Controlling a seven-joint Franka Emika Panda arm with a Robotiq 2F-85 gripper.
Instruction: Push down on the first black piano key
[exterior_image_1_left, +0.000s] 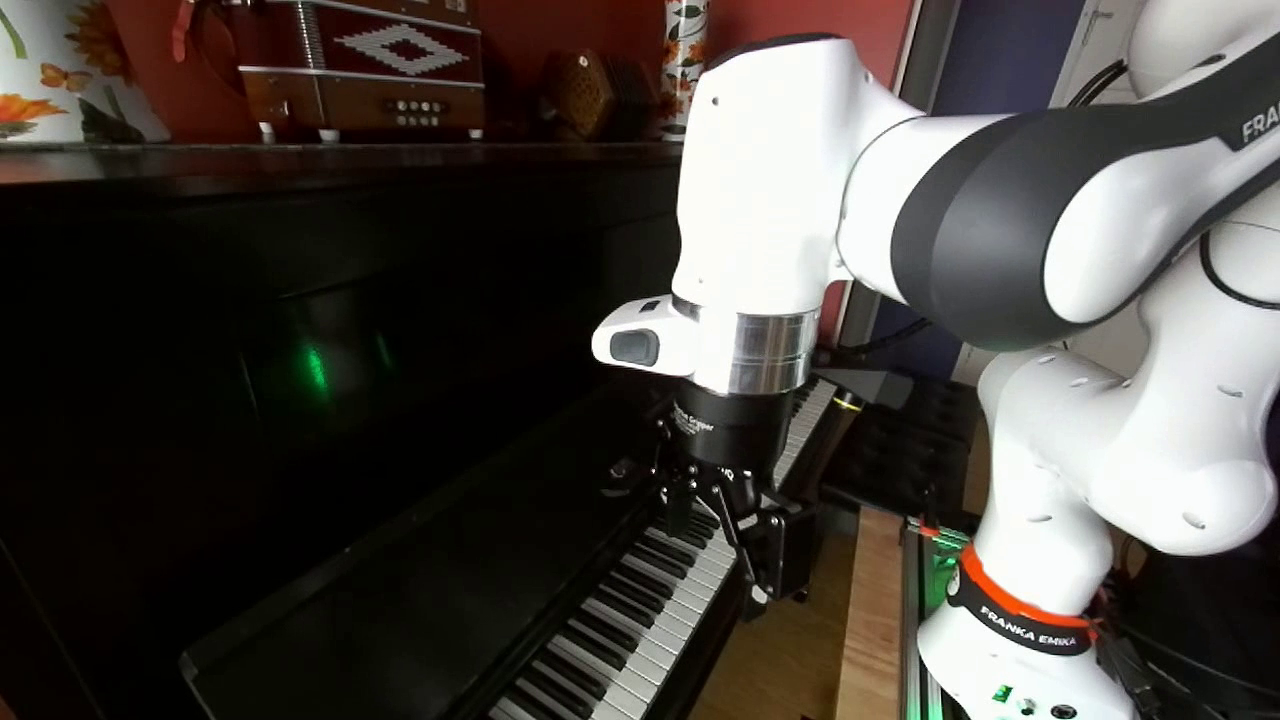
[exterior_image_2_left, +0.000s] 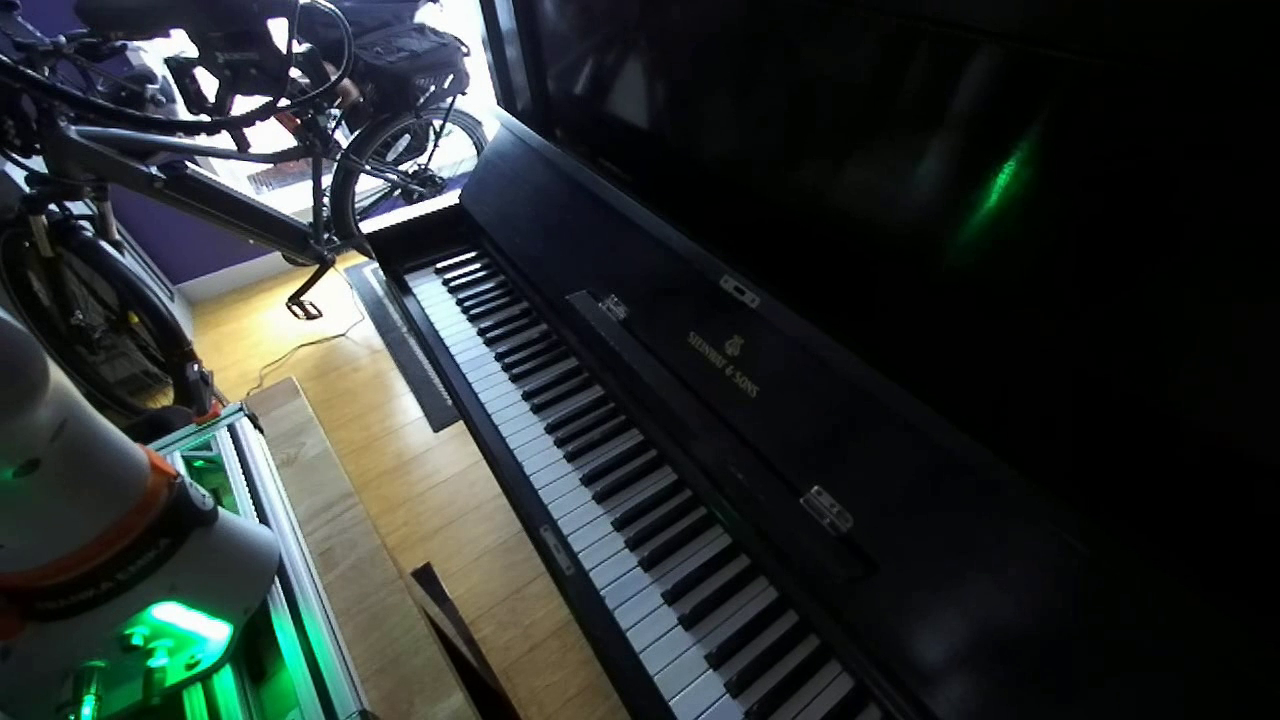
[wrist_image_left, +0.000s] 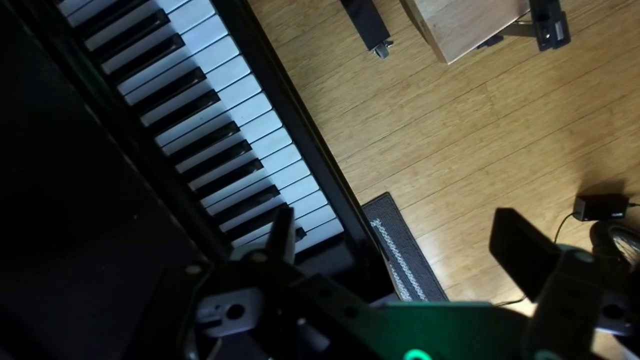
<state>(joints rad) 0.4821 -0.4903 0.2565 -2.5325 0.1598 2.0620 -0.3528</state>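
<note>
Indoors, near red wall (exterior_image_1_left: 870, 25), above planked wooden floor (wrist_image_left: 450, 135) and glossy black piano (exterior_image_2_left: 860, 430) with narrow oblong keys (wrist_image_left: 220, 136), holds angular end effector (wrist_image_left: 398, 227) with fingers (wrist_image_left: 520, 245) wide apart.

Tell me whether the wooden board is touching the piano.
Apart. Both exterior views show a strip of floor between the edge of the wooden board and the piano.

You get white glare behind bicycle (exterior_image_2_left: 225, 205); piano panel (exterior_image_2_left: 850, 190) sinks near black, green reflection (exterior_image_2_left: 1005, 185) streaking it in both exterior views. White arm housing (exterior_image_1_left: 762, 175) overexposed. Wrist view gives you soft-edged, dark jaws, pale sheen on floor (wrist_image_left: 475, 145).
</note>
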